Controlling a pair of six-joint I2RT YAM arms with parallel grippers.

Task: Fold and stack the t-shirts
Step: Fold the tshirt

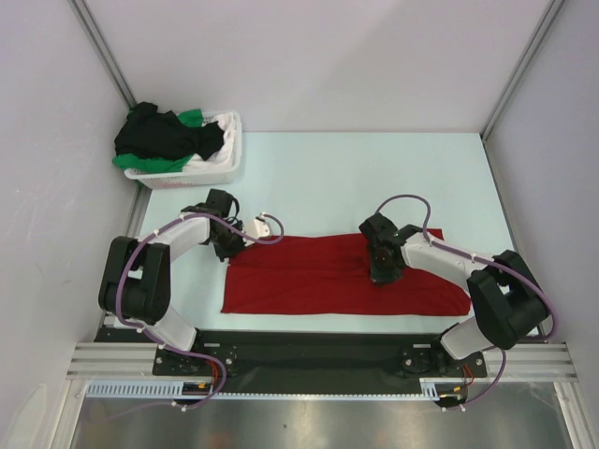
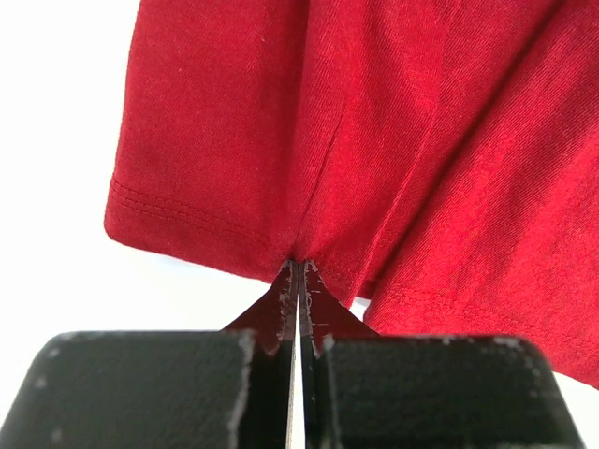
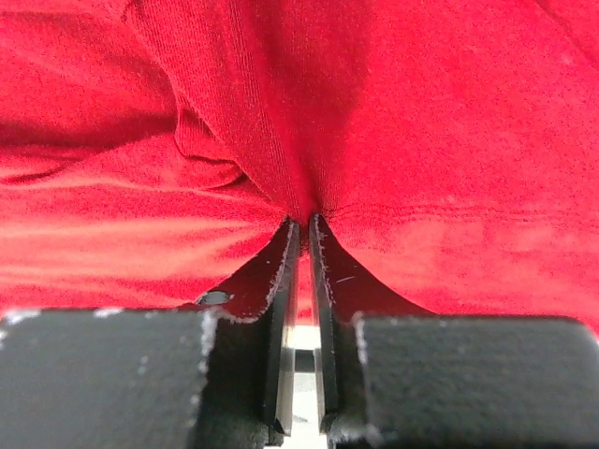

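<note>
Red jersey cloth, thin and limp, makes up the bright red t-shirt [image 1: 328, 281], which lies spread as a wide band across the near part of the pale desk [image 1: 374, 178], between the two arms. It looks light and soft, with no stiffness of its own, so I judge it will sag and crease wherever it is not held. The stitched hems and corners seem the best places to take it, two at once so that an edge comes up straight.

The left hand [image 2: 298, 269] is closed tight on the hemmed edge at the shirt's far left corner, with cloth pinched at the tips of its fingers. The right hand [image 3: 304, 223] has its fingers drawn almost together on a gathered pinch of red cloth, right of the shirt's middle.

A white plastic laundry basket [image 1: 225, 168] stands at the far left corner of the desk, well apart from the red shirt. It holds a heap of crumpled black cloth [image 1: 154, 136] with green cloth [image 1: 192, 118] showing under and behind it. How many garments are in it I cannot tell.
</note>
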